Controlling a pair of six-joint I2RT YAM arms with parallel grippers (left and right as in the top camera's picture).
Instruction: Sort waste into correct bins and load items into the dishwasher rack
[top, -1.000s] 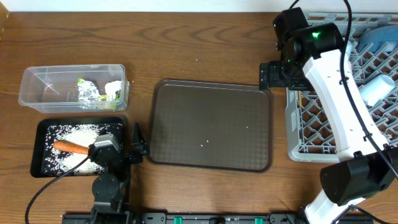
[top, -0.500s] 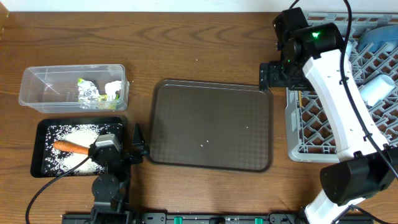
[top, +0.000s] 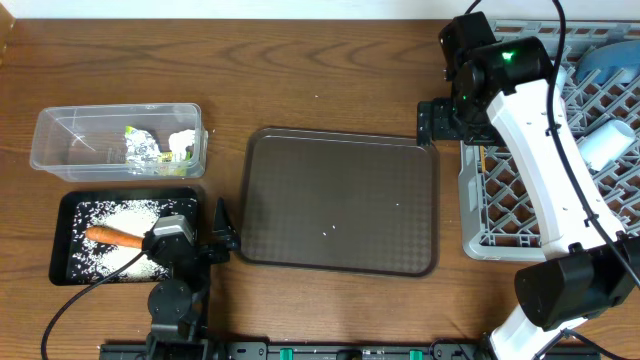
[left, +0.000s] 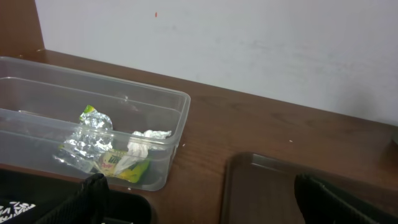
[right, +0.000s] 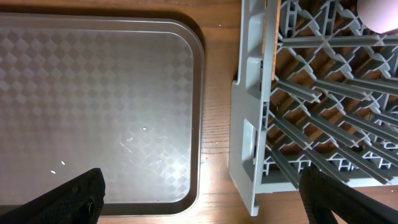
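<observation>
Wooden tabletop (top: 300, 70): left hand (top: 226, 225) gapes empty beside the black tray (top: 62, 205), right hand (top: 428, 124) likewise beside the rack (top: 470, 210).

Table (top: 300, 70), tub (top: 70, 148), black tray (top: 57, 245), serving tray (top: 340, 200), rack (top: 468, 210)

Overhead and right wrist look straight down, left wrist low, level; all show the brown tray (top: 340, 200).

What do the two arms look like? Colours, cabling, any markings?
Right arm: white shell links, black joints, green light near the wrist, black cable alongside. Left arm: compact, all black, with a black lead. Left tool and right tool: black-fingered.
</observation>
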